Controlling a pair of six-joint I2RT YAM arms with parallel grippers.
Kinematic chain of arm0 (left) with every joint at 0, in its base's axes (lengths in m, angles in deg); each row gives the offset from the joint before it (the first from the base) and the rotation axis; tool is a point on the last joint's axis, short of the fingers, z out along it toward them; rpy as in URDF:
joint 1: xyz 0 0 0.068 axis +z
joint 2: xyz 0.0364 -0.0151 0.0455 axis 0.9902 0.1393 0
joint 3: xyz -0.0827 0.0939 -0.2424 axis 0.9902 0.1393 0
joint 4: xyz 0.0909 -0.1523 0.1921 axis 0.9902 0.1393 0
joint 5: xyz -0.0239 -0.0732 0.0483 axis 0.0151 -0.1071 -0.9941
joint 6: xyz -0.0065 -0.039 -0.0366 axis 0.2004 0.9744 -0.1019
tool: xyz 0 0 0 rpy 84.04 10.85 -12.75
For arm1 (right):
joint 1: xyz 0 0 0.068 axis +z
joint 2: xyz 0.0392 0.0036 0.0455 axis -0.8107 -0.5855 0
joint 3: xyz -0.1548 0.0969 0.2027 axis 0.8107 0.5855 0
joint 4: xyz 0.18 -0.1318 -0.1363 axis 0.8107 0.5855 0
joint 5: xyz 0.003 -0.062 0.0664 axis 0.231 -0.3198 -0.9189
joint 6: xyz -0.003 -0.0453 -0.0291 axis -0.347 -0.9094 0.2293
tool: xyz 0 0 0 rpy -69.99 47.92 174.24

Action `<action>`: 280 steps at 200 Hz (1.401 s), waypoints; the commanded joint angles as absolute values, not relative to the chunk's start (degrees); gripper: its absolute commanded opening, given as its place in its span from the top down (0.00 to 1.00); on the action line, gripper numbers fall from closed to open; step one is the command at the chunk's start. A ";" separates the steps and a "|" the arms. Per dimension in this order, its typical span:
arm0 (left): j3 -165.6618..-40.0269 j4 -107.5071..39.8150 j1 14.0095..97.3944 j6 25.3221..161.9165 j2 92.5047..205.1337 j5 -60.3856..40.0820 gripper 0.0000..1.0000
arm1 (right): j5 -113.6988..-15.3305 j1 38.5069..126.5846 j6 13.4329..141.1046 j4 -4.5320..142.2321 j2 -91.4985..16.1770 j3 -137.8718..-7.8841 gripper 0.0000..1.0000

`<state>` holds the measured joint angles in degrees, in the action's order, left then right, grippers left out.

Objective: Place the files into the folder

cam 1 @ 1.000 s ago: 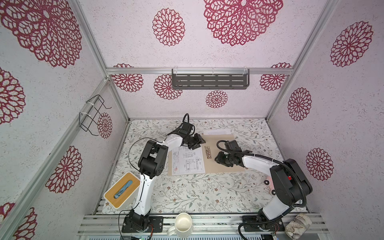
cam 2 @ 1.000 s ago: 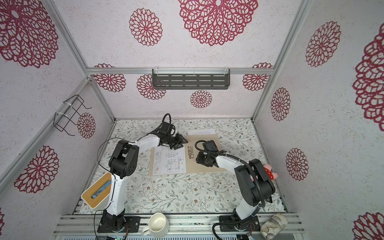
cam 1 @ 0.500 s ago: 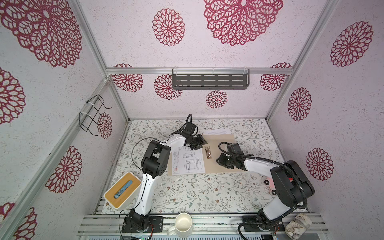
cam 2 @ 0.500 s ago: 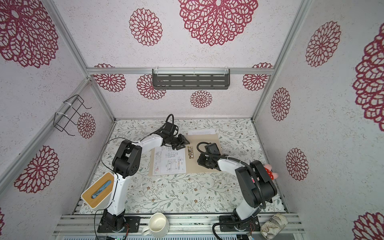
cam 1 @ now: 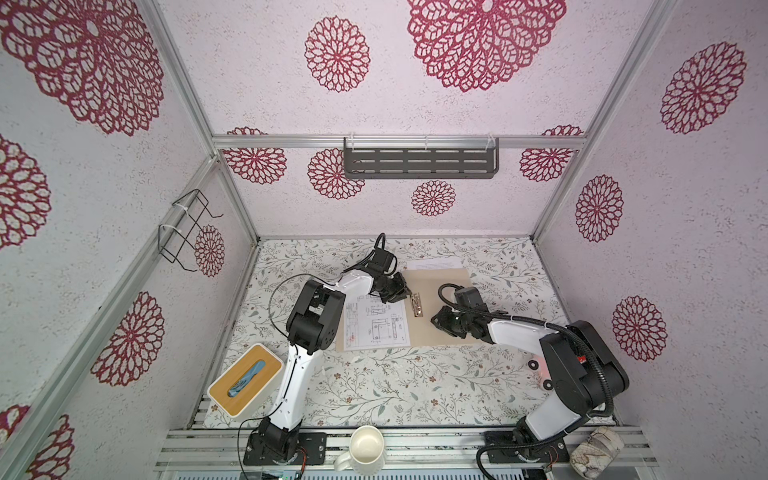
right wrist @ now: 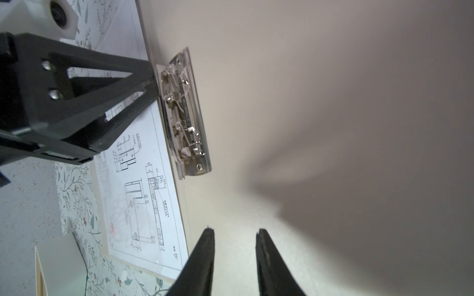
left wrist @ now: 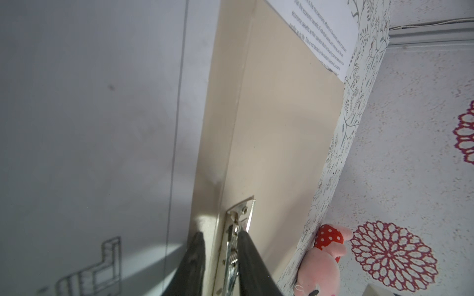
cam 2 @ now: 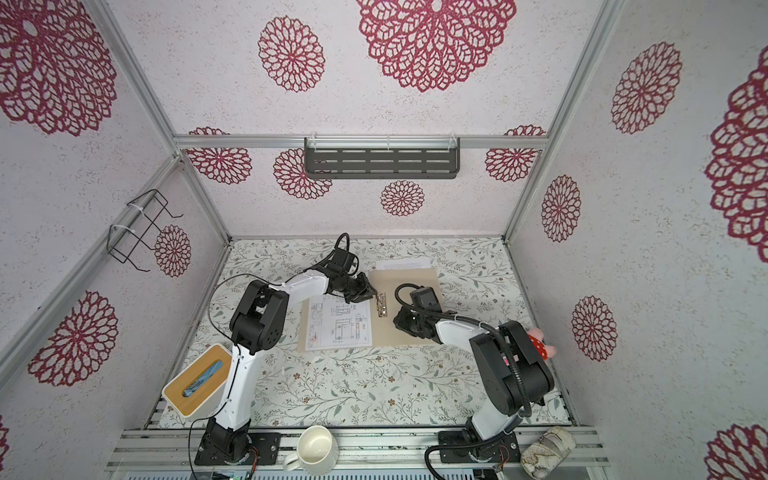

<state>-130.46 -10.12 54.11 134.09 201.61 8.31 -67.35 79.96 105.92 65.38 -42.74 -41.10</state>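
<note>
Left wrist view shows the left gripper [left wrist: 220, 233] narrowly parted astride the metal clip [left wrist: 239, 212] of the open folder [left wrist: 282, 128], clamping nothing yet: it should squeeze that clip squarely while the empty, part-open right gripper [right wrist: 234, 230] steadies the folder's bare half, opposite the drawing sheet [right wrist: 143, 205] lying inside.

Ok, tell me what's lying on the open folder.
On the folder: the drawing sheet on its left half, the metal clip by the fold. The left gripper hides the sheet's far corner.
</note>
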 commanded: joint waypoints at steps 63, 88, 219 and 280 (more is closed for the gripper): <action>-132.07 -10.72 53.14 135.49 202.53 8.23 0.83 | -68.09 79.71 107.47 64.60 -42.66 -41.93 0.68; -132.20 -10.73 53.05 135.90 202.69 8.20 0.83 | -68.09 79.68 107.67 64.77 -42.84 -41.88 0.68; -129.82 -8.65 54.45 133.97 201.62 8.13 0.94 | -64.50 79.65 108.17 65.03 -38.18 -42.41 0.65; -124.59 -10.90 57.17 130.08 198.40 11.00 0.95 | -61.98 79.63 108.35 65.59 -37.13 -43.13 0.63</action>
<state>-126.57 -12.39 55.73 132.76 200.30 10.78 -64.29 79.92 107.32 64.97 -39.22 -41.30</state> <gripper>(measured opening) 0.057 0.366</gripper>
